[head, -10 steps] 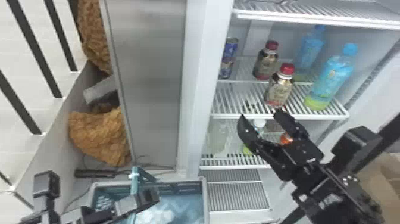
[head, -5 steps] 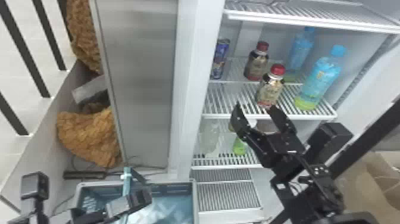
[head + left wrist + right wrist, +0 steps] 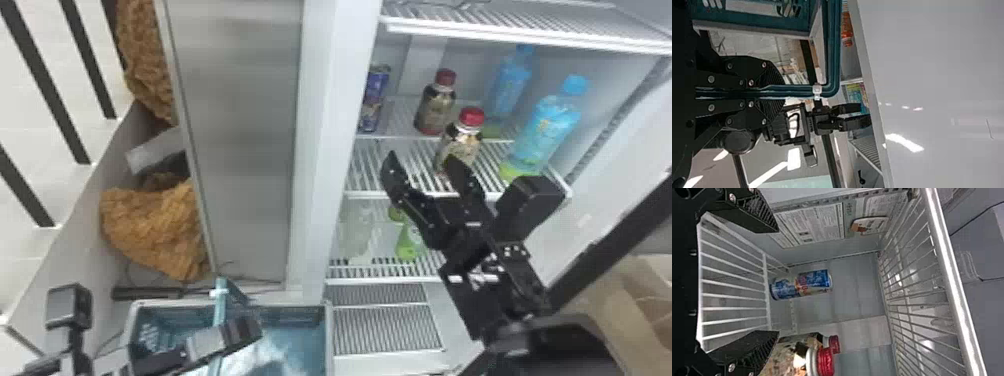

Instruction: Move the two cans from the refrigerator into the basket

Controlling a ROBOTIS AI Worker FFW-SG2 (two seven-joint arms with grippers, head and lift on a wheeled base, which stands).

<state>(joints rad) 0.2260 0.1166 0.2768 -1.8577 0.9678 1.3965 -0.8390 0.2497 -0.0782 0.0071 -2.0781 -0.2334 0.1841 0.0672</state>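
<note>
Can (image 3: 375,97), blue metal, shelved upright
Teal plastic handle (image 3: 831,58) gripped by black left hand (image 3: 246,331) — black right hand (image 3: 421,160) held open.

Consists of a white wire shelf (image 3: 372,172) inside the refrigerator (image 3: 340,125). Supports, upright: blue can (image 3: 375,100) (left end), rear red-capped bottle (image 3: 436,109), front red-capped bottle (image 3: 459,146), rear blue-capped bottle (image 3: 509,87), front blue-capped bottle (image 3: 544,131).

In the head view, the right gripper (image 3: 422,160) partly hides the nearer red-capped bottle (image 3: 456,146); the bottom edge cuts off the basket (image 3: 328,340), whose contents are too blurred to tell; in the right wrist view, print on the blue can (image 3: 801,284) is illegible.
</note>
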